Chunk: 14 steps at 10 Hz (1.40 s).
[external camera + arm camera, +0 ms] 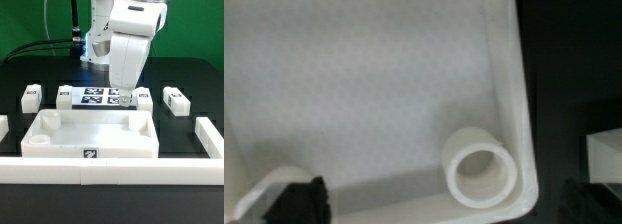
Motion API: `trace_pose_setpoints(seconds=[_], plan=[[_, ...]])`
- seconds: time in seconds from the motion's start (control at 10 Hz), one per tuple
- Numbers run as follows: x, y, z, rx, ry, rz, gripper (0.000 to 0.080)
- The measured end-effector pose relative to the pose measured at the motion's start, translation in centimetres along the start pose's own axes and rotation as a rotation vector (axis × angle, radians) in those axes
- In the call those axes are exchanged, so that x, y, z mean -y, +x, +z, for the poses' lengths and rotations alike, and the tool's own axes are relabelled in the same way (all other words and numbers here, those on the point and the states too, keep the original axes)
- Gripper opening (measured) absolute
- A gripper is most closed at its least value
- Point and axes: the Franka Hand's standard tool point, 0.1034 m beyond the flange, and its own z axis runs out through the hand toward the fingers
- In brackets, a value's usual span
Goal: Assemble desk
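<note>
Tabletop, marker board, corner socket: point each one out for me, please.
tabletop [55, 147], exterior view, front wall.
marker board [95, 97], exterior view, its middle.
corner socket [482, 170], wrist view, round opening.

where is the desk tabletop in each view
exterior view: tabletop low in the middle, in front of the marker board.
wrist view: tabletop fills most of the picture, seen close.
shared landmark: a round corner socket, though which corner the wrist view shows is unclear.
</note>
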Motion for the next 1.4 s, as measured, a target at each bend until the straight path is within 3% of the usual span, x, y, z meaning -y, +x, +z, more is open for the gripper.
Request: trace_pose_setpoints(seconds=[0.1, 0.3, 0.8, 1.0, 1.2, 1.4], plan=[[0.3, -0.7, 0.8, -0.002, 0.011, -0.107, 0.0650], [0.9, -1.7, 1.9, -0.013, 0.009, -0.176, 0.0650], [2.3, -1.8, 5.7, -0.021, 0.056, -0.173, 0.0650], [2.7, -1.8, 6.6, -0.021, 0.074, -0.173, 0.0650], [2.5, -1.8, 6.5, -0.020, 0.075, -0.167, 0.0650], [2.5, -1.8, 6.6, -0.019, 0.076, -0.168, 0.0391]])
